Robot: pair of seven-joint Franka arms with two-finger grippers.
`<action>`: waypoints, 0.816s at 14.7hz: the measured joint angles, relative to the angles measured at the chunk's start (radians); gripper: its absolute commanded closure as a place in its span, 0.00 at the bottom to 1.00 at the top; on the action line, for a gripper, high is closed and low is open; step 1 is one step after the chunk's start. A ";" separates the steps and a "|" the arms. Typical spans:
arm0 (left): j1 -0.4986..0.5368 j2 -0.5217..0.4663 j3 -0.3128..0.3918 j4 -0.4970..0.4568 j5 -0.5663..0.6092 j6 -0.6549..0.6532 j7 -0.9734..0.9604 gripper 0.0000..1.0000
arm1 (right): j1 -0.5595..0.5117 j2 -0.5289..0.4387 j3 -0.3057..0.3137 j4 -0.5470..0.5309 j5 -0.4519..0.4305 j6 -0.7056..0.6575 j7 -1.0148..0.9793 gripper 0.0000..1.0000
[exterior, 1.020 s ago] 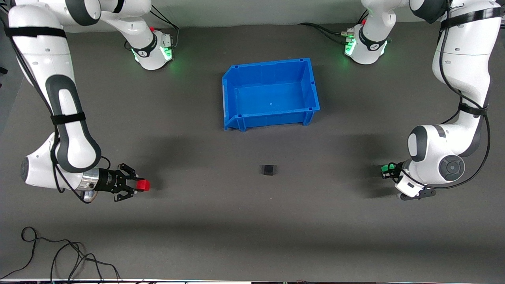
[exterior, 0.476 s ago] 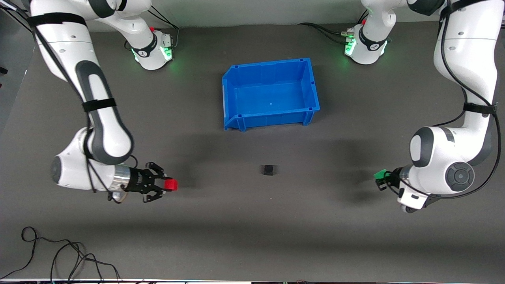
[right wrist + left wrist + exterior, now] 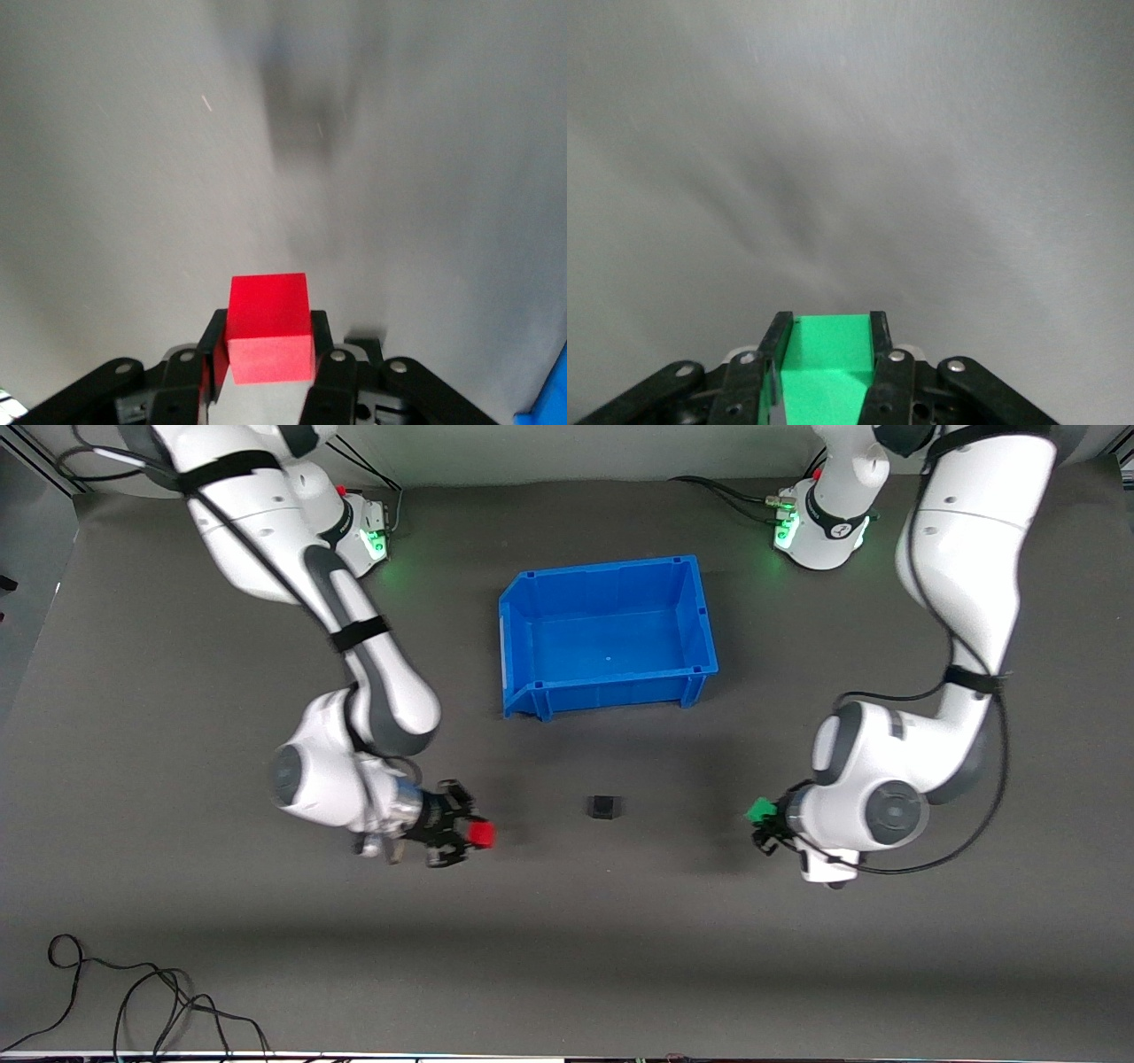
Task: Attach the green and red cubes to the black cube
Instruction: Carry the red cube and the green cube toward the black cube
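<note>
My right end effector (image 3: 477,833) grips the red cube (image 3: 482,833) between its two fingers, hanging over the dark counter (image 3: 567,957) on the side of the black cube (image 3: 603,806) toward the right arm's end. From the right wrist view, the red cube (image 3: 268,327) sits squarely clamped between the black fingers (image 3: 213,354), its top face and one lit side showing, with plain grey counter (image 3: 133,177) spread out underneath.

My left end effector (image 3: 764,819) is closed on the green cube (image 3: 759,810), over the counter on the black cube's side toward the left arm's end. The left wrist view shows the green cube (image 3: 830,365) wedged between the finger pads (image 3: 879,341) (only its top and part of one side are visible), against bare grey counter (image 3: 850,133).

The black cube rests alone on the counter, roughly midway between the two held cubes and well apart from both. It lies nearer to the front camera than the blue bin (image 3: 523,646), which stands toward the robots' bases with its open side up. A loose black cable (image 3: 133,1001) curls on the counter close to the front camera, toward the right arm's end.
</note>
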 measured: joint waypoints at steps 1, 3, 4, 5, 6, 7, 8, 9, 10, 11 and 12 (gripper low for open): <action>-0.025 0.010 0.000 0.000 -0.003 0.044 -0.112 1.00 | 0.026 0.015 0.000 0.013 0.000 0.014 0.027 0.71; -0.076 0.033 -0.001 0.000 -0.003 0.130 -0.326 1.00 | 0.066 0.047 0.000 0.035 0.009 0.038 0.056 0.71; -0.102 0.047 -0.001 0.000 -0.003 0.155 -0.405 1.00 | 0.083 0.063 0.001 0.041 0.017 0.053 0.062 0.71; -0.125 0.061 -0.002 0.000 -0.004 0.169 -0.466 1.00 | 0.101 0.077 0.000 0.046 0.023 0.062 0.068 0.71; -0.144 0.071 -0.002 0.000 -0.005 0.179 -0.513 1.00 | 0.118 0.090 0.001 0.047 0.025 0.072 0.078 0.71; -0.161 0.078 -0.003 0.001 -0.006 0.186 -0.555 1.00 | 0.131 0.099 0.001 0.049 0.025 0.076 0.089 0.71; -0.177 0.083 -0.003 0.001 -0.006 0.196 -0.593 1.00 | 0.139 0.107 0.001 0.050 0.025 0.077 0.095 0.71; -0.193 0.087 -0.003 0.001 -0.007 0.209 -0.632 1.00 | 0.148 0.112 0.001 0.051 0.026 0.077 0.095 0.71; -0.206 0.090 -0.003 0.001 -0.007 0.228 -0.666 1.00 | 0.155 0.116 0.001 0.051 0.026 0.077 0.095 0.71; -0.220 0.094 -0.003 0.001 -0.008 0.249 -0.699 1.00 | 0.164 0.119 0.001 0.051 0.026 0.077 0.096 0.71; -0.234 0.101 -0.003 0.001 -0.008 0.272 -0.730 1.00 | 0.170 0.123 0.001 0.053 0.026 0.077 0.096 0.71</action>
